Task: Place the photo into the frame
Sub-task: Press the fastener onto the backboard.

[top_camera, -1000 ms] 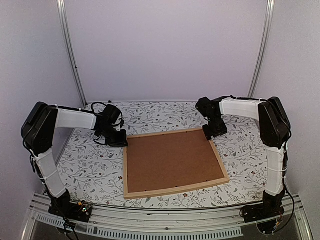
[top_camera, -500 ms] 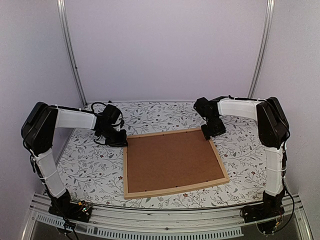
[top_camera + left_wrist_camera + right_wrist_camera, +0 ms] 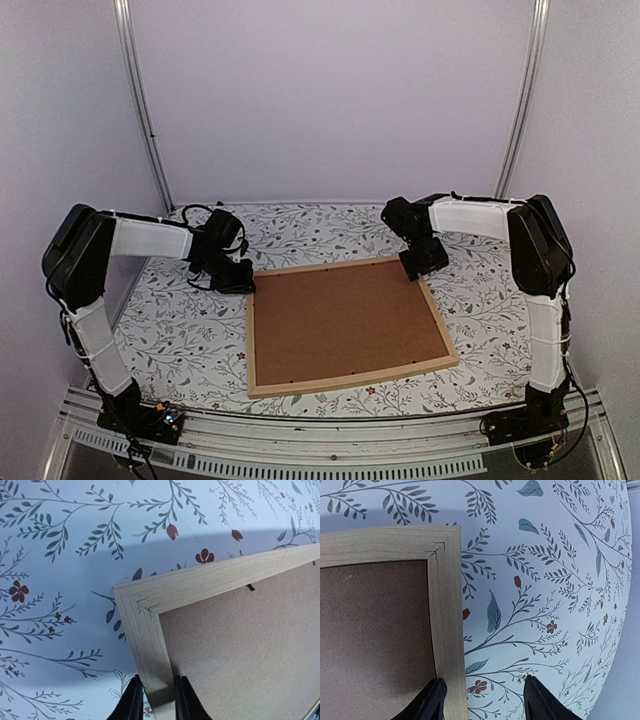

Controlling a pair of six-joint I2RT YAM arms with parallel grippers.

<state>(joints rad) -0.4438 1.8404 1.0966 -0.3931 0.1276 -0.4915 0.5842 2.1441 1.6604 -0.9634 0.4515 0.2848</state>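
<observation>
The frame (image 3: 350,382), of thin light wood bars, lies face down on the flowered cloth with a brown backing board (image 3: 340,318) filling it. My left gripper (image 3: 240,285) is at the frame's far left corner. In the left wrist view it (image 3: 155,685) is shut on the left bar of the frame (image 3: 200,582), one finger on each side. My right gripper (image 3: 415,268) stands at the far right corner. In the right wrist view it (image 3: 482,687) is open, straddling the right bar of the frame (image 3: 445,605) with a wide gap on the cloth side. The photo is hidden.
The flowered tablecloth (image 3: 180,330) covers the table around the frame. Pale walls and two metal uprights (image 3: 140,100) close off the back and sides. The arms' bases sit on the rail along the near edge (image 3: 320,440).
My right gripper has shifted a little to the left along the frame's far right corner, and its jaws have narrowed slightly. The left gripper and the frame have not moved.
</observation>
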